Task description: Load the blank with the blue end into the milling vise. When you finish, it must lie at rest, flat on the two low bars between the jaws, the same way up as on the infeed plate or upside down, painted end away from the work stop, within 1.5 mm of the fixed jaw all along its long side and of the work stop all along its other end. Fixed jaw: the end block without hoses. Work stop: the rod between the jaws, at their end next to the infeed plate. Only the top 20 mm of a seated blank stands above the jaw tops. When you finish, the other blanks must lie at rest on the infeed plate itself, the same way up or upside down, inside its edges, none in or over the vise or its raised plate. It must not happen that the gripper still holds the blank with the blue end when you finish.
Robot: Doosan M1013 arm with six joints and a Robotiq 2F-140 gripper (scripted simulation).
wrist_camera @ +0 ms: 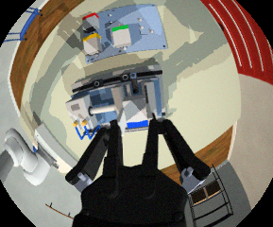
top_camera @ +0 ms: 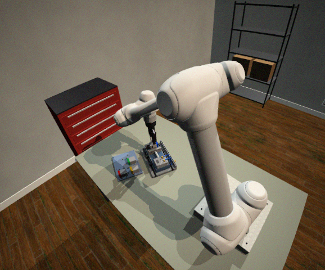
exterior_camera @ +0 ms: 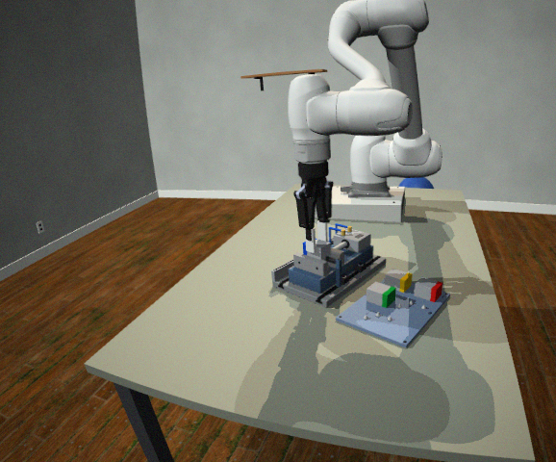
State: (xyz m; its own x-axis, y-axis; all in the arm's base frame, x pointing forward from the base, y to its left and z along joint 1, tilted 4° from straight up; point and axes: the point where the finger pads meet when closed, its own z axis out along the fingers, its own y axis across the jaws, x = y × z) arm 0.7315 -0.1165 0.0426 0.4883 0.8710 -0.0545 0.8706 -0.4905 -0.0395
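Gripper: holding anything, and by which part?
The gripper holds the blue-ended blank across its long sides, blue end free.

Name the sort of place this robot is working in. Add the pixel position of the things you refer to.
Probably a machine-tending cell in a workshop: a milling vise [top_camera: 160, 161] [exterior_camera: 308, 278] [wrist_camera: 81, 106] on the worktable [top_camera: 276, 200] [exterior_camera: 193, 347] [wrist_camera: 207, 104], an infeed plate [top_camera: 118, 162] [exterior_camera: 377, 328] [wrist_camera: 152, 28] of blanks, and a red drawer cabinet [top_camera: 90, 116] [wrist_camera: 247, 35].

Grey walls meet a brown plank floor — a red drawer cabinet stands left of the table, a black shelf rack far right.
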